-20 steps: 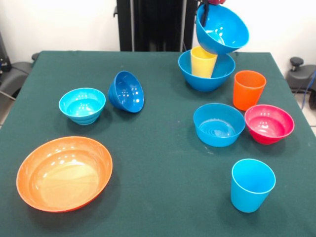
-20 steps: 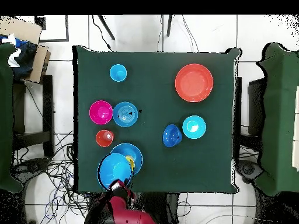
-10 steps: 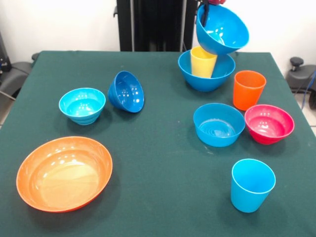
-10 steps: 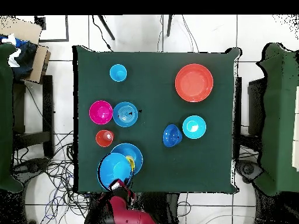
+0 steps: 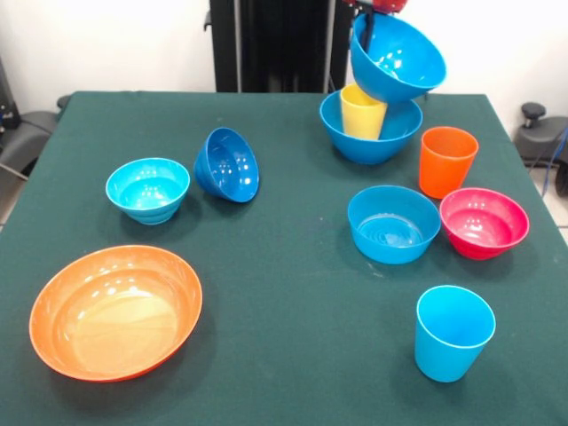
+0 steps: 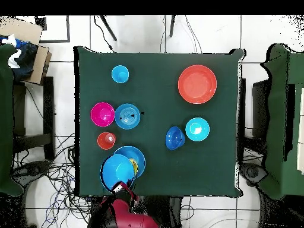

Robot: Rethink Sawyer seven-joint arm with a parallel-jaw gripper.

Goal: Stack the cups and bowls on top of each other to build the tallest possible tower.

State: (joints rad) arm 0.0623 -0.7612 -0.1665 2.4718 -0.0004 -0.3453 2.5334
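My gripper [image 5: 365, 12] is at the top edge, shut on the rim of a large blue bowl [image 5: 398, 59] that hangs tilted in the air. Just below it a second large blue bowl [image 5: 370, 140] rests on the table with the yellow cup [image 5: 362, 112] upright inside. To the right stands the orange cup [image 5: 446, 161]. In front are a medium light blue bowl [image 5: 393, 224] and a magenta bowl [image 5: 484, 222]. The light blue cup [image 5: 453, 333] stands nearest. In the overhead view the gripper [image 6: 122, 189] holds the bowl [image 6: 115, 172] at the table's bottom edge.
On the left a small dark blue bowl [image 5: 228, 165] lies tipped on its side next to a cyan bowl [image 5: 147, 189]. A wide orange bowl [image 5: 115, 311] sits front left. The green table [image 5: 284, 293] ends just behind the stacked bowl.
The held blue bowl has sunk slightly and shifted a little to the left over the bowl with the yellow cup. The yellow cup has also shifted slightly to the left. Everything else is unchanged.
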